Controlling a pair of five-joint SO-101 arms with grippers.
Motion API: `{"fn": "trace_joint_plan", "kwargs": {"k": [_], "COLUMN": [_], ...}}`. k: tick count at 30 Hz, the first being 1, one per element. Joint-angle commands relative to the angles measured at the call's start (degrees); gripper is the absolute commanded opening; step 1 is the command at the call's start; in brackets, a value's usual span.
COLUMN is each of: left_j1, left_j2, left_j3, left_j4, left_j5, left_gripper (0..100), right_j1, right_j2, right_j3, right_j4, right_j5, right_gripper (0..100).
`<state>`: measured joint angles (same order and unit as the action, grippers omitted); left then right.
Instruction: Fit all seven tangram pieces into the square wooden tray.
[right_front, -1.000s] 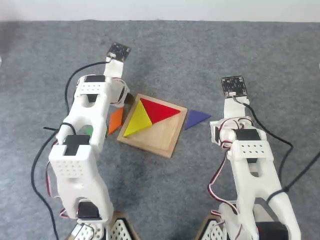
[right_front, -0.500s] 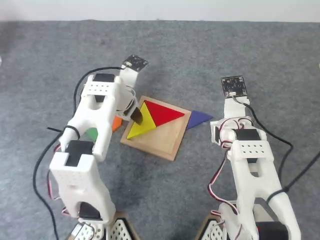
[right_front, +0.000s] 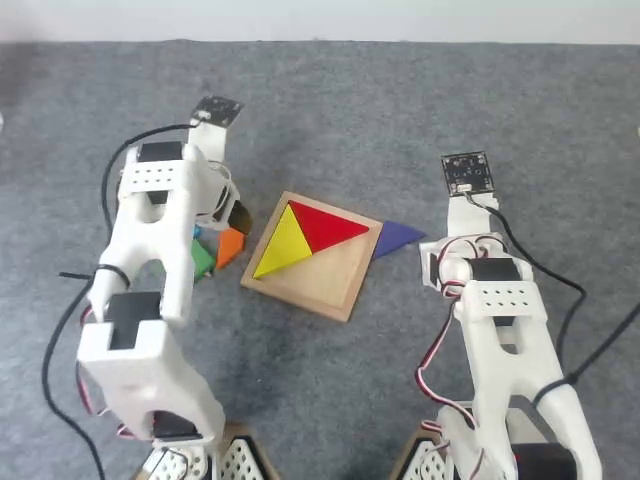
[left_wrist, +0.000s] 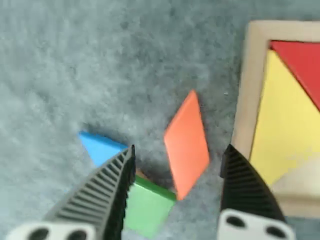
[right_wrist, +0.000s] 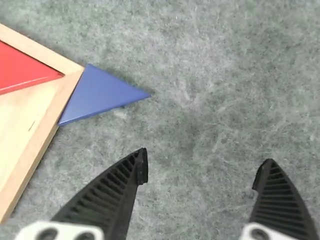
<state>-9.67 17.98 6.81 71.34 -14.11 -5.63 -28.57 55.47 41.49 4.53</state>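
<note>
Left wrist view — orange piece (left_wrist: 186, 145) between wide-open left fingers (left_wrist: 107, 190), ungrasped; right fingers (right_wrist: 112, 192) open, empty.

Clock bearings take twelve as straight ahead of the gripper.

1. Left gripper (left_wrist: 179, 148): jaws spread wide, nothing gripped.
2. Orange parallelogram (left_wrist: 186, 145): flat on the grey carpet (left_wrist: 100, 60), between the jaws.
3. Blue piece (left_wrist: 102, 147): nine o'clock of the orange one, partly hidden by one jaw.
4. Green piece (left_wrist: 147, 207): seven o'clock of the orange one, corner just beside it.
5. Wooden tray (left_wrist: 248, 90): three o'clock, rim near the orange piece. It holds a yellow triangle (left_wrist: 285, 130), with a red triangle (left_wrist: 300, 57) touching it at one o'clock.
</note>
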Motion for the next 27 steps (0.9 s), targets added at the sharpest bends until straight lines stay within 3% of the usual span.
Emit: {"fn": "trace_joint_plan", "kwargs": {"k": [1,6,12,21,27], "left_j1": [0.09,0.35,0.35,0.35,5.27], "left_j2": [3.08,7.56,8.88,7.74,1.67], "left_j3": [-2.59,-2.59,-2.33,-5.05,-14.11], "left_j4": [0.09,-0.09,0.26,0.44,8.18], "left_j5": [7.82,9.14,9.14,8.70,9.23], "left_gripper": [26,26,10,1,1], "right_j1": [0.13,0.13,0.04,0.04,0.13], "right_j2": [-2.24,-2.24,-2.24,-2.24,-2.24], "right_j3": [-0.35,-0.35,-0.35,-0.35,-0.35], "right_j4": [0.31,0.31,0.22,0.22,0.13], "right_j5": [-0.35,-0.18,-0.18,-0.35,-0.44], "right_gripper": [33.6,33.6,33.6,33.6,33.6]}}
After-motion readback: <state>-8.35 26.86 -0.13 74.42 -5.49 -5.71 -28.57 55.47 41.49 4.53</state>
